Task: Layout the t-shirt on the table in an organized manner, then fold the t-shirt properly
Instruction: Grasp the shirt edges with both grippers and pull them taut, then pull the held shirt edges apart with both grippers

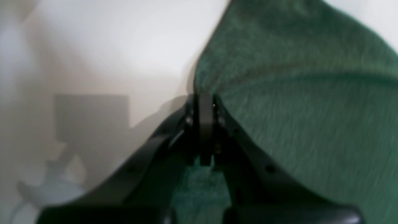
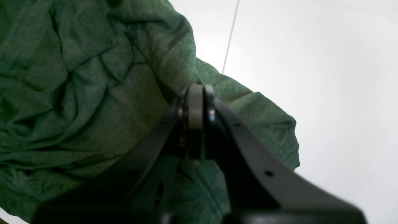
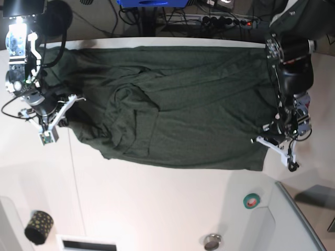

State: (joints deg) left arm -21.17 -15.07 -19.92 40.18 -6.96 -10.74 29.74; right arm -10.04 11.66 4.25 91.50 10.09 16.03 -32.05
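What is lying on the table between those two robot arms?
In the base view, only the t-shirt spans the stretch between the left tool and right tool, spread and wrinkled over the table.

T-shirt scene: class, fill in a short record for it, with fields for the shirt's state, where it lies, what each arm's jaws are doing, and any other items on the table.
shirt: t-shirt, dark green, spread wide but wrinkled, bunched toward the right arm's side
surface: white table
left gripper: jaws shut on the shirt's edge
right gripper: jaws shut on a fold of shirt
other items: green tape roll, dotted dark roll, small round metal piece, all apart from the shirt
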